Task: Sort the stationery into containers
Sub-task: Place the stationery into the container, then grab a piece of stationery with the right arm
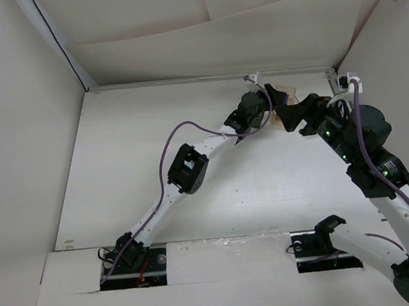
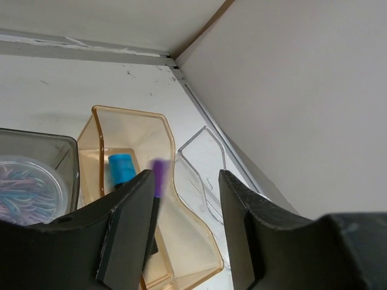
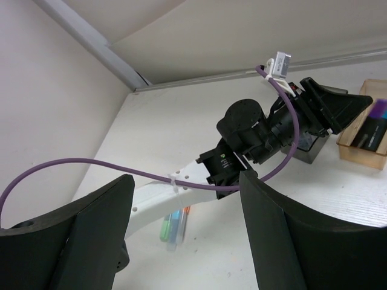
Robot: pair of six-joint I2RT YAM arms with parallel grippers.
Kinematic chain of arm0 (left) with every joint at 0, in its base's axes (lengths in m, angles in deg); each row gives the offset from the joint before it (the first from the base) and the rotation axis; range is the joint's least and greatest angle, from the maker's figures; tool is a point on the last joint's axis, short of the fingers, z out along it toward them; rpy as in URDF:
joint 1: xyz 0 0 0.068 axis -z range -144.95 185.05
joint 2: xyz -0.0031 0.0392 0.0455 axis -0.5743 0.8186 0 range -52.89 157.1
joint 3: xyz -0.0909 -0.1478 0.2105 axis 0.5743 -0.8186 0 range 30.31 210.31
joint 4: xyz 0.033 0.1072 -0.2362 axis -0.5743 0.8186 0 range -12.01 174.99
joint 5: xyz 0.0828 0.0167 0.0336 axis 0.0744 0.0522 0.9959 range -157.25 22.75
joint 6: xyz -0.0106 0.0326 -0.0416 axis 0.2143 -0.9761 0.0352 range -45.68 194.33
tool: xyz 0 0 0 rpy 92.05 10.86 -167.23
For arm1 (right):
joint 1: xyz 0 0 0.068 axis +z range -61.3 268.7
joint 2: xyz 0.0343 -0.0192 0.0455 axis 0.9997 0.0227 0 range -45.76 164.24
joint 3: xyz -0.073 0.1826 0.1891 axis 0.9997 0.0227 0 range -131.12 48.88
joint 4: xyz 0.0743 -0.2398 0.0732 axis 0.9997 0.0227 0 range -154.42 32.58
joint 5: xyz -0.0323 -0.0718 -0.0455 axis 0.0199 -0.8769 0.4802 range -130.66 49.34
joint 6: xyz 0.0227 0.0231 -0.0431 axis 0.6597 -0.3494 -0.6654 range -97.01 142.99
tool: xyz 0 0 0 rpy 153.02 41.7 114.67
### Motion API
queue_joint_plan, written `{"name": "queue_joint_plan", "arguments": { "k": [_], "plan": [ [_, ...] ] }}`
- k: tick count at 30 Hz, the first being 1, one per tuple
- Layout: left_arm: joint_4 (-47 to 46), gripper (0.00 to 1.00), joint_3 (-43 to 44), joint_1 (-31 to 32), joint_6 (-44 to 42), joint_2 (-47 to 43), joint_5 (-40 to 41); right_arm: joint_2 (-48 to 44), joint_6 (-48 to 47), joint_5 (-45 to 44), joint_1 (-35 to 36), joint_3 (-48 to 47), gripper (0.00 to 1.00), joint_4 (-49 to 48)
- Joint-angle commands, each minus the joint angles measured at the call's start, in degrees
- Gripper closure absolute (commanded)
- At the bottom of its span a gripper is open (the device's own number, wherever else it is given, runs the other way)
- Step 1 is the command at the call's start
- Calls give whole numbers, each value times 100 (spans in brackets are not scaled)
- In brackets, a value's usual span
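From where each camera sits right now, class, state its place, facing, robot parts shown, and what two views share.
Top external: above and behind, looking down on the table; left arm, right arm show.
Left wrist: on the left arm, facing the tan bin; open left fingers show.
Right wrist: on the right arm, facing the left arm; open right fingers show.
Shared: both wrists see the tan bin.

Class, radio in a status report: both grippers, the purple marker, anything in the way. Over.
Left gripper open over tan-orange bin. Right gripper open, empty. Purple marker inside that bin, blurred. Loose markers lie under left arm.
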Motion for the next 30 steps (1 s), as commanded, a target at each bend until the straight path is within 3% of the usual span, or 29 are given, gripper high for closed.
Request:
{"name": "queue_joint_plan", "arguments": {
  "k": [1,8,13,17,20,21,22,25,27,30],
  "plan": [
    [-400,56,292,21,-150,-119,55,-21,-79,125,61,-209,24,-337],
    [-400,42,222,21,-150,-180,-6,-21,-79,125,113,-209,24,-337],
    [-470,43,-480,73,-221,-1117,-68,-21,-132,-16,113,-156,24,-337],
    [-734,48,-1848,73,-413,-2268,-121,-143,-185,-122,113,-209,30,-232],
    [-638,52,-2361,73,-624,-3182,72,-197,-238,-183,113,-331,50,-92],
    [-637,54,-2824,73,-695,-3430,125,-197,-238,-183,113,-332,64,-91],
    [-637,56,-3072,73,-765,-3685,291,-197,-238,-113,113,-332,71,-22],
    [-323,63,-4065,73,-889,-4661,678,-197,-238,54,166,-279,84,49],
    [-155,66,-4653,-127,-540,-5397,977,-144,-238,247,166,-17,87,49],
    [-84,72,-6260,-461,129,-6181,1110,-82,-290,502,219,335,90,-64]
  ]
}}
